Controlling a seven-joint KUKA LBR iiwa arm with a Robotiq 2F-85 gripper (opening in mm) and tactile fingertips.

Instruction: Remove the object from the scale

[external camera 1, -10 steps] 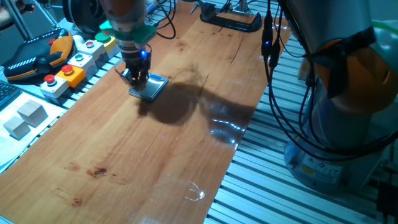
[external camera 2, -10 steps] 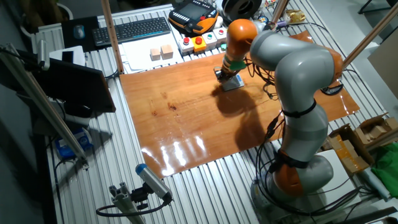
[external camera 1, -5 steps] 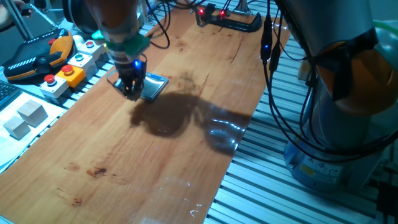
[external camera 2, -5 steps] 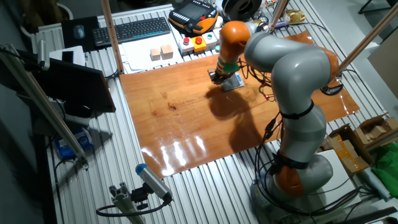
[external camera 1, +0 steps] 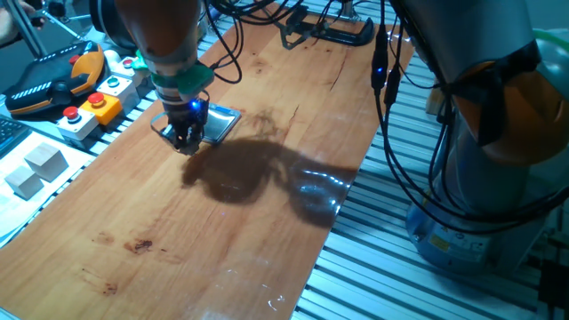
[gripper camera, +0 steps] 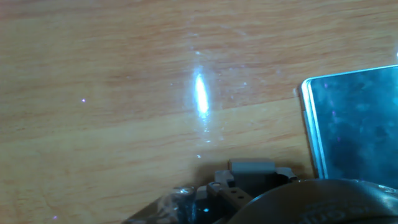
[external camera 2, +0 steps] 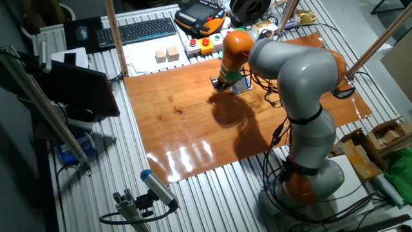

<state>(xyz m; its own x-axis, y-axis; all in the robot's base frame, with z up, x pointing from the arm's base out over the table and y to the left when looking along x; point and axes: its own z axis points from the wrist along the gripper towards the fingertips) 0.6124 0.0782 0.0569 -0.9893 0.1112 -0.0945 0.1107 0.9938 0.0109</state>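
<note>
Claw [external camera 1: 184, 142] low over bare table [external camera 1: 222, 231], just beside the scale [external camera 1: 220, 124]; a spot clear of the plate suits a drop. Grip unclear; cube not visible, plate top looks bare.

The scale [gripper camera: 354, 121] is a flat silvery plate lying at three o'clock on the wood. Its face is bare. The object cannot be made out.

A robotics lab bench.
We see a wooden table [external camera 2: 193, 122] on aluminium rails, button boxes [external camera 1: 93, 102] and a keyboard [external camera 2: 138, 30] along its far edge.
</note>
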